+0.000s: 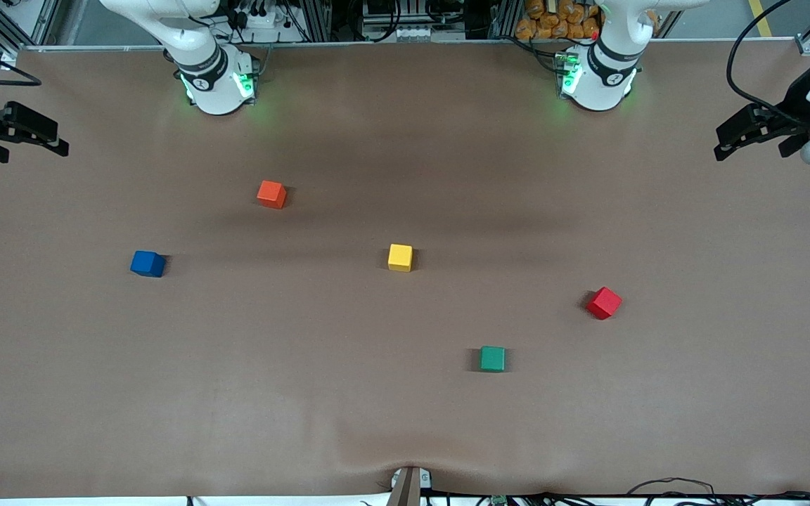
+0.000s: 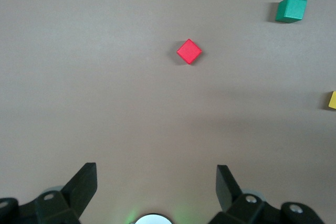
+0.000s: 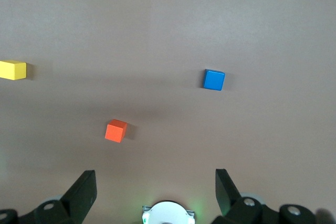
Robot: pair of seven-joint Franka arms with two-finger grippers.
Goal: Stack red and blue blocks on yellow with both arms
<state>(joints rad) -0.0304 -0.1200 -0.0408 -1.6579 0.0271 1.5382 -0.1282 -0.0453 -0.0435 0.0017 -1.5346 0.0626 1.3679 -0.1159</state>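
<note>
Both hands (image 1: 728, 144) (image 1: 46, 140) raised, fingers spread

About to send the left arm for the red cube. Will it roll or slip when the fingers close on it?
The red cube rests flat on the table, so it probably won't roll. It looks rigid and matte, likely easy to grip. It sits turned corner-on in the left wrist view, so the open left gripper may twist it unless aligned first.
</note>
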